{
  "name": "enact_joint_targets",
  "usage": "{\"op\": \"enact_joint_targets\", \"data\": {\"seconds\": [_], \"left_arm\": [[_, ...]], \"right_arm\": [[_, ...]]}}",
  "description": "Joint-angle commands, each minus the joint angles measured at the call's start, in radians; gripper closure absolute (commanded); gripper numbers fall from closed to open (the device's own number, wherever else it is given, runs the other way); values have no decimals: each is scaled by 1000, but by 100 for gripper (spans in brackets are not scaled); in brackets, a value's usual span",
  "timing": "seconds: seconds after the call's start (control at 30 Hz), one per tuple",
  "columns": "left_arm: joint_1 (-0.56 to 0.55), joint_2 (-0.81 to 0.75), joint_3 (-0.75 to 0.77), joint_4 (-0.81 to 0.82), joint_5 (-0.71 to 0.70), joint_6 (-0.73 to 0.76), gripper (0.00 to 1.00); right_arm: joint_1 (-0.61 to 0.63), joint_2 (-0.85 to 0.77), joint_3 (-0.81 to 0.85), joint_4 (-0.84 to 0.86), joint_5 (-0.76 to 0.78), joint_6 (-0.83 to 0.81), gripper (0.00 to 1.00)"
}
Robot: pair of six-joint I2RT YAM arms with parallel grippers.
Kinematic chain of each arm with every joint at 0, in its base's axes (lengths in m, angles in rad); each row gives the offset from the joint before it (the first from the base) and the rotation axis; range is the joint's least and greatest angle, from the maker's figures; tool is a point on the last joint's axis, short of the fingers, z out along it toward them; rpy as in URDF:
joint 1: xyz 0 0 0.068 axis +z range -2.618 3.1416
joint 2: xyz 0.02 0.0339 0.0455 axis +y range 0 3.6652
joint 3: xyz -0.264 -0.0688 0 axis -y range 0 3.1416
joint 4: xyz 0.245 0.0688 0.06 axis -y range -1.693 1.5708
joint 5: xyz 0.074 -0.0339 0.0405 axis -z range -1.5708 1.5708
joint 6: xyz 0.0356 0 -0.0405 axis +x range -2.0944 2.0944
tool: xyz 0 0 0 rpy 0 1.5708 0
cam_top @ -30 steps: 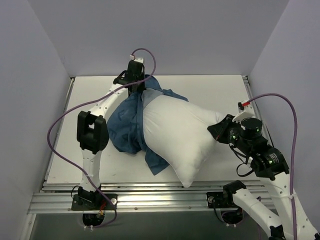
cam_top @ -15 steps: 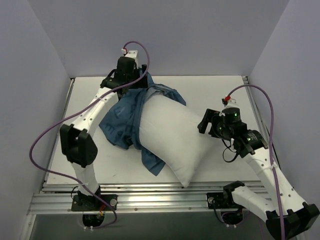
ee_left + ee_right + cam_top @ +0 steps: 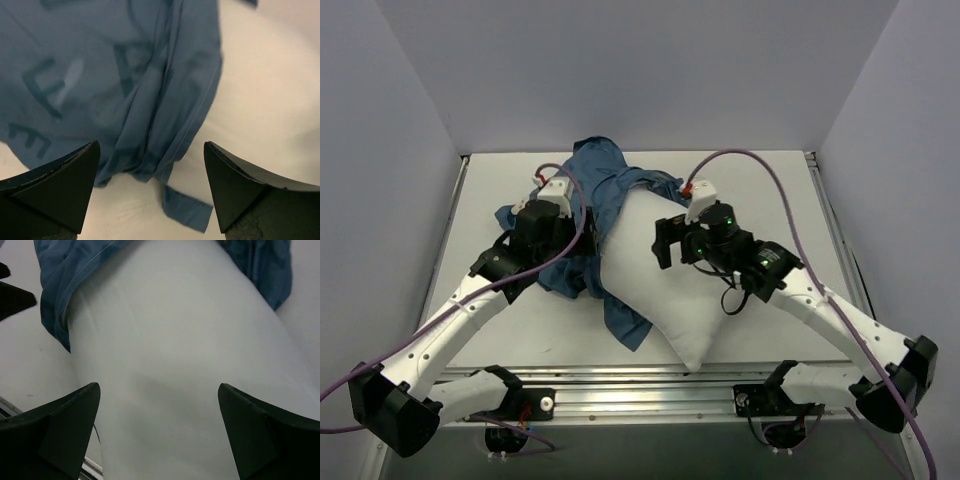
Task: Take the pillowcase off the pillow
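The pillow (image 3: 670,290) lies slantwise across the table (image 3: 760,190), with most of its white body bare. The pillowcase (image 3: 610,175) is bunched at the pillow's far-left end and seems to wrap that end, with a strip trailing along the near-left side. The task looks mostly done, with only the last pull-off left. The left gripper (image 3: 150,150) hovers spread above the crumpled blue cloth, pinching nothing. The right gripper (image 3: 158,387), also spread, hangs over the bare pillow, with the cloth beyond its fingertips.
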Motion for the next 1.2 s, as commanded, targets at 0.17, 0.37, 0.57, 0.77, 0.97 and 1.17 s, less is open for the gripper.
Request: {"op": "enact_joint_targets", "data": {"seconds": [0.17,0.37,0.57,0.77,0.97,1.17], "left_arm": [[6,-103,-248,102,52,-81,9],[6,-110,-304,159,21,-92,9],[4,-53,-326,220,-11,-113,9],[4,44,-335,291,-63,-124,15],[6,133,-308,367,-111,-130,31],[12,208,-254,354,-186,-121,87]], "right_arm": [[207,266,2,224,121,-201,0],[213,444,-45,284,236,-218,0],[213,498,-93,285,250,-172,66],[215,459,-113,284,205,-144,100],[213,409,-121,276,175,-144,100],[210,318,-130,243,188,-135,100]]}}
